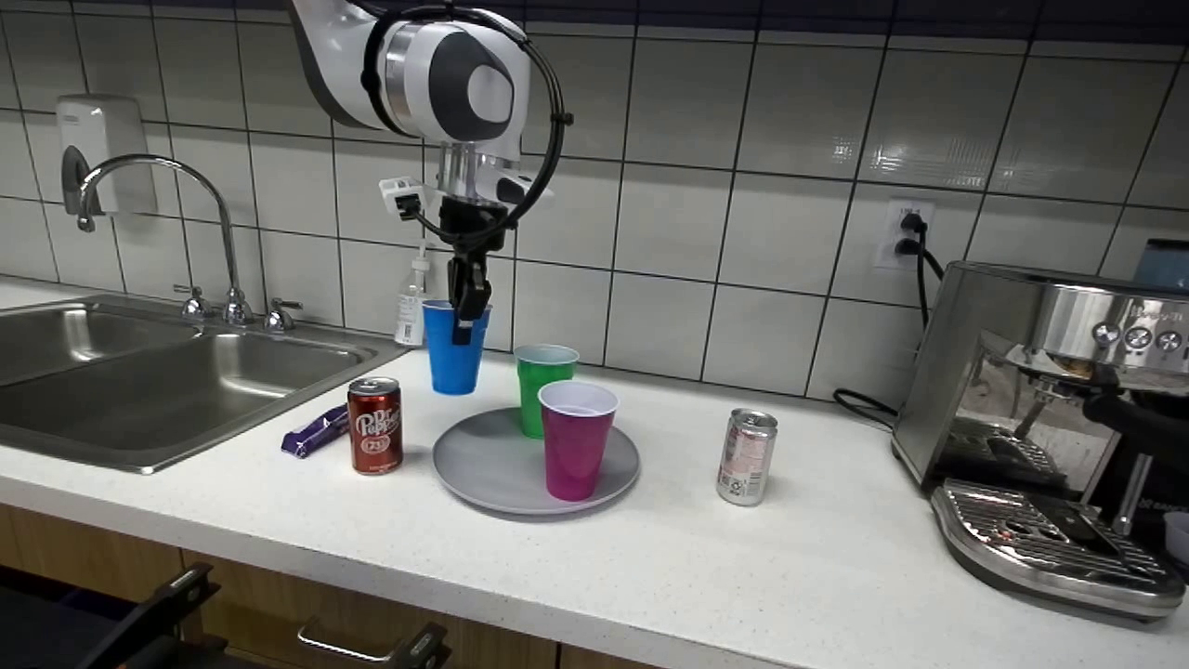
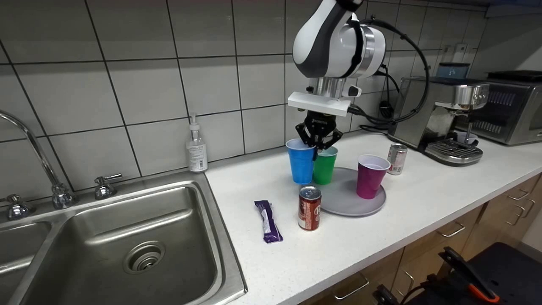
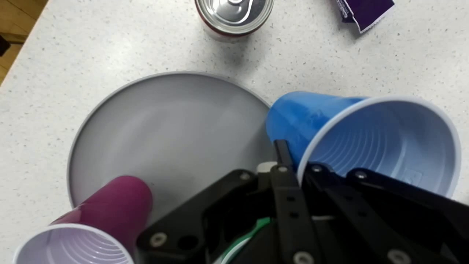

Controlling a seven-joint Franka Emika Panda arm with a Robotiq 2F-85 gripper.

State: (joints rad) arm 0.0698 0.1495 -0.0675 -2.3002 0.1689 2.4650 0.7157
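Tiled wall [image 1: 669, 223] and white counter [image 1: 836, 539] noted, sink [image 2: 97, 254] set in at one end, coffee machine [image 1: 1012, 390] standing well apart from it. Gripper [image 3: 299, 161] clenched on the rim of a blue cup [image 2: 300, 165]; in the wrist view one finger lies outside the cup, its mate inside. Cup found upright: mouth up, base down, long axis close to vertical. Location: at the edge of the gray plate [image 1: 488, 465], near the green cup [image 1: 539, 390]; its base is clear of the counter. Plate carries the green cup and a magenta cup [image 1: 576, 446], both upright. Red can [image 1: 376, 427] and purple packet [image 2: 268, 221] are on its sink side, silver can [image 1: 747, 457] on its coffee machine side.
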